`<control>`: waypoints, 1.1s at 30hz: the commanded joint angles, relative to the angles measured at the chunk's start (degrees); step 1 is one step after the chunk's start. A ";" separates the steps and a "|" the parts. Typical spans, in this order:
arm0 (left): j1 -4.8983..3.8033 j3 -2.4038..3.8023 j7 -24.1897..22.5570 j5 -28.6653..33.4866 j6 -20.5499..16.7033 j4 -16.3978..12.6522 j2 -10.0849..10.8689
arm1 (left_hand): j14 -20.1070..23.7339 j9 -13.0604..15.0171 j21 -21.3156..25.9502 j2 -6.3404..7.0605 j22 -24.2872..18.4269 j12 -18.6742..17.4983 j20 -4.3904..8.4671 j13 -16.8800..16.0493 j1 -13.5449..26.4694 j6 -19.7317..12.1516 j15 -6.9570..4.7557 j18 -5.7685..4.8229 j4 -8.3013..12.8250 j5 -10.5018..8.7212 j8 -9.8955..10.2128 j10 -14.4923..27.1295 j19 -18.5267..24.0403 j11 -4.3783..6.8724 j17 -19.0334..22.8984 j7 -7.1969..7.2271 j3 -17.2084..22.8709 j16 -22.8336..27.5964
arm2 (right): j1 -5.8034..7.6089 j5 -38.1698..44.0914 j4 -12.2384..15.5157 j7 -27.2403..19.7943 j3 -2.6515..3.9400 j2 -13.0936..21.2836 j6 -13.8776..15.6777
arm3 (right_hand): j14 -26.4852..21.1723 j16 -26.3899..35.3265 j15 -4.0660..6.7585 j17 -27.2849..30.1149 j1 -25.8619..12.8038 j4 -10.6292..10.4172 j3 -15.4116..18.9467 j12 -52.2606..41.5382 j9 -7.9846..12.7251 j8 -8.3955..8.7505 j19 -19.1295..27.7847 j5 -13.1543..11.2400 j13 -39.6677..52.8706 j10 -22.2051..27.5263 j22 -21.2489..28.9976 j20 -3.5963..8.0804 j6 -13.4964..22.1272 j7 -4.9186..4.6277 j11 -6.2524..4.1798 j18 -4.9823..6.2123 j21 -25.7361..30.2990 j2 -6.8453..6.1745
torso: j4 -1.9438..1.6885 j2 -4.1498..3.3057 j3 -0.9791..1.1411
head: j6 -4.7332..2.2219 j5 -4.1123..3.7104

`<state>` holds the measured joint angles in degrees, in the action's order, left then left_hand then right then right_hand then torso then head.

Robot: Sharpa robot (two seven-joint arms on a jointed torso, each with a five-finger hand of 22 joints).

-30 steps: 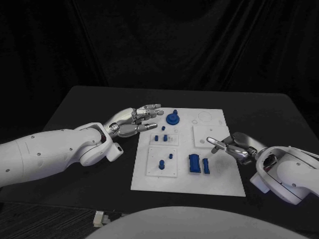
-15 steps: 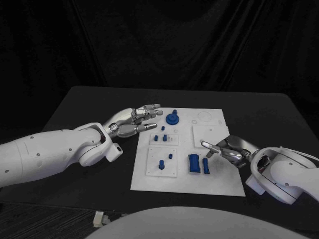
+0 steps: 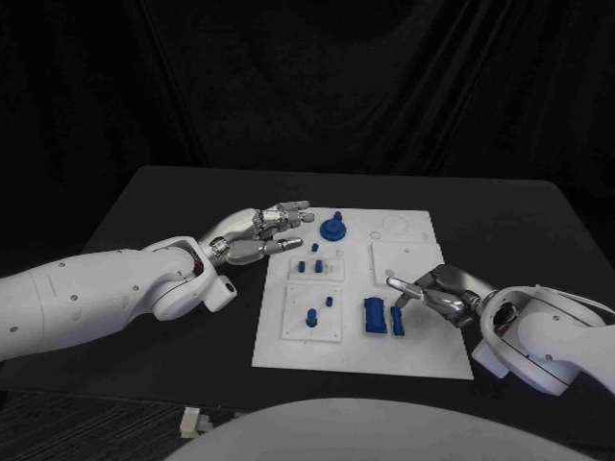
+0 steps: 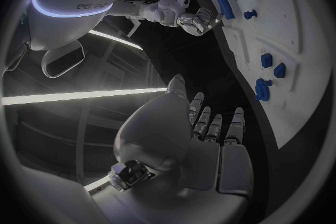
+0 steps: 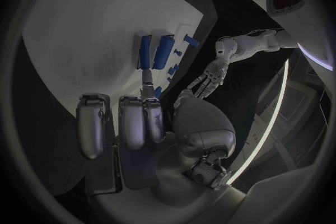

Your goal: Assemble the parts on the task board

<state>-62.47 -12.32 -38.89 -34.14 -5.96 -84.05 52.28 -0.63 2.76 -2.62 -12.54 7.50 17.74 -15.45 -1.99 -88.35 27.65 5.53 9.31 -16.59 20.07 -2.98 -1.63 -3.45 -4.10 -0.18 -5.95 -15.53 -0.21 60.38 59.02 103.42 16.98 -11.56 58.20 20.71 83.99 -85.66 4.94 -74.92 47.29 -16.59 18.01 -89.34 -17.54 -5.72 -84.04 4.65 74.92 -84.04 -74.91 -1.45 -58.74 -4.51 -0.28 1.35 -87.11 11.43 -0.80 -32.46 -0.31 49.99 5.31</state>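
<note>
The white task board [image 3: 421, 341] lies in the middle of the table. On it stand a round blue knob [image 3: 332, 230], several small blue pegs [image 3: 309, 266] and two tall blue blocks [image 3: 374, 315] side by side. My right hand [image 3: 433, 289] hovers at the board's right side, fingers curled in, with one finger [image 5: 148, 79] stretched out toward the tall blocks [image 5: 164, 50] and stopping just short of them. It holds nothing. My left hand [image 3: 265, 231] floats over the table by the board's far left edge, fingers spread and empty, close to the knob.
The black table [image 3: 169, 206] runs wide around the board, with bare room to the left and behind it. A black curtain closes off the back. Raised white sub-plates [image 3: 399, 257] sit on the board.
My right hand has slid left and slightly nearer over the board, bringing its outstretched finger closer to the tall blue blocks. The left hand has stayed put.
</note>
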 commanded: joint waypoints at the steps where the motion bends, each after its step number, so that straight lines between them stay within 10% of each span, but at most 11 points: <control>1: 0.09 0.06 -2.01 0.14 0.61 -0.11 -0.08 | -0.04 0.03 -0.31 -0.16 0.03 0.30 -0.13 -0.07 -0.61 -0.04 0.32 1.06 0.11 -0.14 -0.21 0.04 -0.39 -0.24 -0.06 -0.11 0.34 -0.03 | -0.85 0.43 0.09 2.14 -0.33 -0.27 -2.27 | 3.73 0.10 -0.39 -1.33 0.72 0.05 0.48 0.30 0.27 0.29 -4.46 0.33 13.54 -5.75 -13.94 -0.36 -0.12 -0.12 0.41 -0.48 0.24 -0.15 | -0.04 -0.01 -0.02 | 0.01 0.00; 23: 0.16 0.06 -1.97 0.14 0.93 0.10 -0.21 | -0.04 0.01 -0.34 -0.19 0.05 0.24 -0.14 -0.06 -0.69 -0.19 0.37 1.06 0.09 -0.05 -0.16 0.03 -0.41 -0.29 -0.06 -0.14 0.38 -0.03 | -1.22 5.44 0.75 2.40 -0.32 0.22 -0.25 | 3.64 0.26 -0.72 -0.77 2.01 -0.08 2.89 0.47 3.31 1.99 -4.27 0.91 13.24 -5.71 -13.82 -0.68 3.02 -0.61 0.85 -0.39 0.53 0.39 | 0.07 0.01 0.00 | 0.01 -0.08; 33: 0.17 0.06 -2.25 0.14 0.39 -0.42 0.38 | -0.05 -0.01 -0.32 -0.19 -0.03 0.32 -0.14 -0.07 -0.73 -0.28 0.39 1.05 0.08 -0.08 -0.13 0.02 -0.37 -0.33 -0.06 -0.17 0.39 -0.03 | -0.76 5.12 4.45 -6.03 -0.29 3.83 9.62 | 3.86 -0.23 -0.41 -1.93 2.15 -0.03 4.50 -0.03 3.82 -0.02 -4.66 0.69 14.02 -5.82 -14.11 -0.49 -0.77 -0.15 0.44 -0.61 -0.28 0.96 | -0.05 -0.01 -0.01 | 0.01 -0.26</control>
<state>-62.39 -12.32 -38.89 -34.14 -5.55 -84.15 52.58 -0.63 2.75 -2.62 -12.77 7.49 17.73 -15.45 -1.98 -88.58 27.65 5.52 9.31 -16.59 20.08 -2.98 -1.63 -3.44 -4.10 -0.18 -5.95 -15.53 -0.21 59.34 63.60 107.08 15.37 -11.89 61.62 24.45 83.95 -85.66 4.58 -74.91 49.33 -16.59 22.28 -89.13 -13.76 -5.53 -84.04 5.50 74.91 -84.05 -74.95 -1.86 -59.03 -4.72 0.14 1.35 -87.12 12.10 -0.77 -32.47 -0.31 50.00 5.18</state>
